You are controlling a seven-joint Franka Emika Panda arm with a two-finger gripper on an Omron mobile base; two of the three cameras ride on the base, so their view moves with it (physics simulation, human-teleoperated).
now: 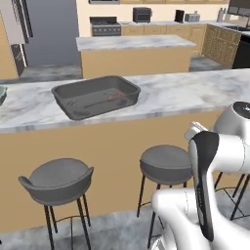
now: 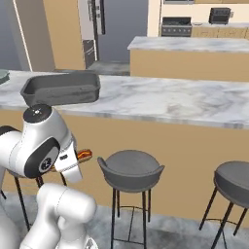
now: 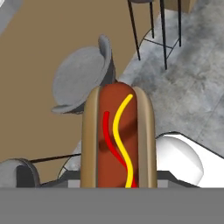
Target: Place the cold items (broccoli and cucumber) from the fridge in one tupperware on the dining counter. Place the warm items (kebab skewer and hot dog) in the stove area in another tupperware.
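A hot dog (image 3: 118, 140) with red and yellow sauce lines fills the middle of the hand view, and my gripper is shut on it, its tips hidden under the bun. From the right base view the hot dog (image 2: 84, 155) pokes out beside my gripper (image 2: 77, 159), low in front of the dining counter (image 2: 160, 102). A dark grey tupperware (image 1: 95, 95) stands on that counter, and a thin skewer with reddish pieces (image 1: 108, 100) lies in it. The same tupperware (image 2: 61, 87) sits above my arm. Broccoli and cucumber are out of view.
Grey bar stools (image 1: 58, 180) (image 1: 166, 165) (image 2: 130, 170) stand along the counter front, right by the arm. A teal thing (image 1: 1, 93) is cut off at the counter's left end. Behind are an island (image 1: 132, 44) and the stove (image 1: 106, 27).
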